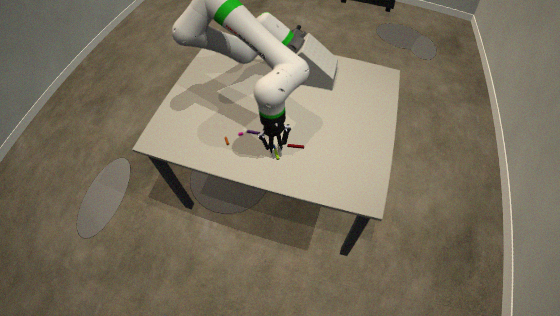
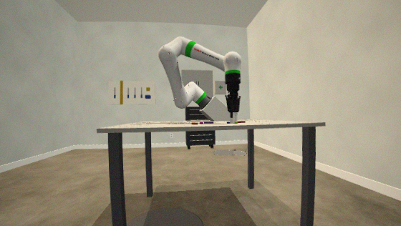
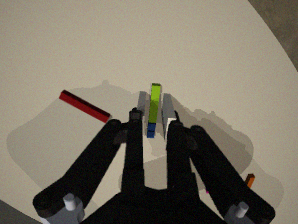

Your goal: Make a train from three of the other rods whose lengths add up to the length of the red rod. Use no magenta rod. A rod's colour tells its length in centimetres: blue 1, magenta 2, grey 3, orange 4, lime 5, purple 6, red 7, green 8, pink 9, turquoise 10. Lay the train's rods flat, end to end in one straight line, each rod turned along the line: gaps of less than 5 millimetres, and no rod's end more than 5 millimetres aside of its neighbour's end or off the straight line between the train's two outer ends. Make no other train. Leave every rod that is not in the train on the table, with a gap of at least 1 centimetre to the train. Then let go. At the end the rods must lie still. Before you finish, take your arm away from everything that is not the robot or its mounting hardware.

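Wrist view: slim square-edged lime rod (image 3: 154, 102) between parted gripper (image 3: 154, 111) pads.

On tabletop (image 1: 350, 165): one red rod (image 1: 295, 146), one lime rod (image 3: 154, 102), two blue rods (image 3: 152, 129), one orange rod (image 1: 227, 140), one purple rod (image 1: 253, 132), one magenta rod (image 1: 240, 134).
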Controlling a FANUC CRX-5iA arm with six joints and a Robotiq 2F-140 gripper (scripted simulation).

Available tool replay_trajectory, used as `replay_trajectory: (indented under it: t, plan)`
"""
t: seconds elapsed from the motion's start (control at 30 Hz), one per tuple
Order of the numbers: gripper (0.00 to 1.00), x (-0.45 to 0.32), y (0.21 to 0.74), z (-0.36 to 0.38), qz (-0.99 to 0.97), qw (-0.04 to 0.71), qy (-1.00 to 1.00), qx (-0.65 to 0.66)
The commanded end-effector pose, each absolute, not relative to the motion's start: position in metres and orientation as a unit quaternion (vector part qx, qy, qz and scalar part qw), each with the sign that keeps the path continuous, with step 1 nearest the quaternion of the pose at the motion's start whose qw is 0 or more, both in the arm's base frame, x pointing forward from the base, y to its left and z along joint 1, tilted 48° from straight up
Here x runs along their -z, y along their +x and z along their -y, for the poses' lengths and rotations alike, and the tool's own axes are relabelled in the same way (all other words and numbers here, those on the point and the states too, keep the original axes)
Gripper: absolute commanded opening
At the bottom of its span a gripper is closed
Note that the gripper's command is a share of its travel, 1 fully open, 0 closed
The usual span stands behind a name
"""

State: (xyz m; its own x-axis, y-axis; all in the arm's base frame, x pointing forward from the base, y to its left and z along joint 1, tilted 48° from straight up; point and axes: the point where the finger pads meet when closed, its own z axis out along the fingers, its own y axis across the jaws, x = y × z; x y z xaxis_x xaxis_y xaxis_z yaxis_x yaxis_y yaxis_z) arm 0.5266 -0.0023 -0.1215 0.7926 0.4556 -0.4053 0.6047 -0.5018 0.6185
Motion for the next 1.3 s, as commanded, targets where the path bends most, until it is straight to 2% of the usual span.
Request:
replay_trajectory:
  t: [0.0, 1.2, 1.23, 1.27]
  plan:
    - [0.15, 0.121, 0.527, 0.002, -0.308, 0.393, 0.861, 0.095]
    - [0.15, 0.061, 0.52, -0.064, -0.308, 0.393, 0.861, 0.095]
    - [1.0, 0.061, 0.52, -0.064, -0.308, 0.393, 0.861, 0.095]
    - [1.0, 0.061, 0.52, -0.064, -0.308, 0.393, 0.861, 0.095]
